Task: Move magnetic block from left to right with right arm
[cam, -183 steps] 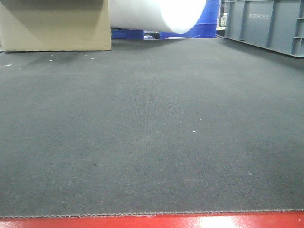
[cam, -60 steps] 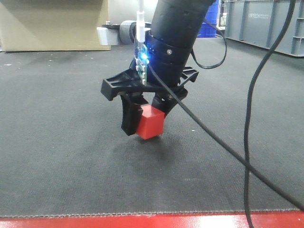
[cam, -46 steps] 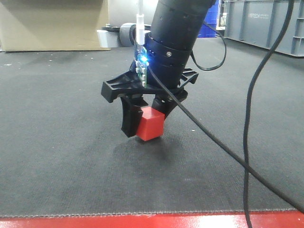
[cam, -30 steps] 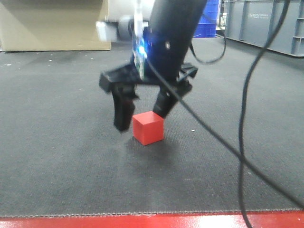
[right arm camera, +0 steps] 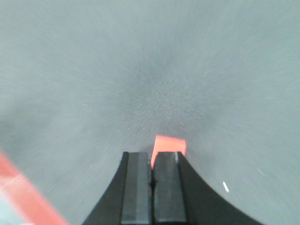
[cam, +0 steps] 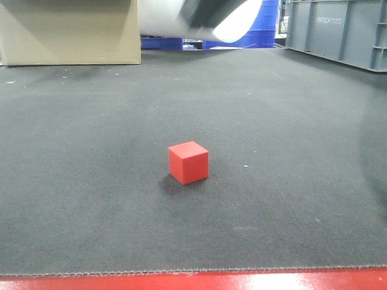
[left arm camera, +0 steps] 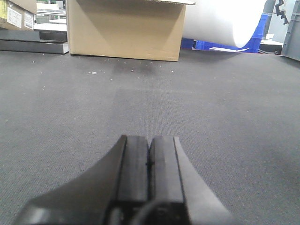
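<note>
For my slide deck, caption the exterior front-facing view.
Small bright-red matte cube resting alone on dark grey woven mat, released.

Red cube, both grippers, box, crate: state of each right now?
magnetic block: resting flat on the dark mat, upright, not held, nothing touching it.
right gripper: shut, empty, raised above the mat with the block beyond its tips; view is motion-blurred.
left gripper: shut, empty, raised above the mat.
cardboard box: standing on the mat at the far left; top out of view.
grey crate: standing at the far right; contents not visible.
</note>
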You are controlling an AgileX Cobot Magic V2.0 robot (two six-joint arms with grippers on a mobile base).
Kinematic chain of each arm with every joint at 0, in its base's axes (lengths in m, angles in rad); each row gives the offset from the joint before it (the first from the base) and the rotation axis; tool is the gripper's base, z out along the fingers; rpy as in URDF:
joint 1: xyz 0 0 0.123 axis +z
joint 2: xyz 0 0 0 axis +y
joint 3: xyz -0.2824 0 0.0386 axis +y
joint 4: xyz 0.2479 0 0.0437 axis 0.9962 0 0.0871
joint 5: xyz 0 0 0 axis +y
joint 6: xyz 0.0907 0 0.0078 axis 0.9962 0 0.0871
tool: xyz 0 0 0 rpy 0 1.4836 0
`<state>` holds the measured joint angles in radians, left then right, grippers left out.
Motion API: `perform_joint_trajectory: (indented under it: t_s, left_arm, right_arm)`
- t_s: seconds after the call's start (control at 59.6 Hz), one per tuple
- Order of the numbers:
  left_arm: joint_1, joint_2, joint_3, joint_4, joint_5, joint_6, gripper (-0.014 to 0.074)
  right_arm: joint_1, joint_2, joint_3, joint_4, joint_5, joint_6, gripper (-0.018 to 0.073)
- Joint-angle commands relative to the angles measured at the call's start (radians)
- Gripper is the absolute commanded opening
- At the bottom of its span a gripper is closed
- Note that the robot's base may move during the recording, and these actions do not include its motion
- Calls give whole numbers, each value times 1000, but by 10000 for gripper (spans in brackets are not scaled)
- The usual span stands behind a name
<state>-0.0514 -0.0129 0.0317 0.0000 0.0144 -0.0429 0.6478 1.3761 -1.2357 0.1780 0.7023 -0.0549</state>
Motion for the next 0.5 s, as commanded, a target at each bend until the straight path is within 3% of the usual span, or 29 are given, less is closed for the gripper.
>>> perform_joint_trajectory:
  t_s: [0.0, 0.235, 0.487]
  left_arm:
    - [0, -13, 10, 0, -90, -4, -116]
    - [0, -13, 10, 0, -90, -4, -116]
    - [0, -13, 10, 0, -90, -4, -116]
  right_arm:
    - [-5, -153, 76, 4, -113, 1, 78]
    - [-5, -504, 406, 10, -307, 1, 78]
    - [-5, -760, 560, 10, -305, 0, 78]
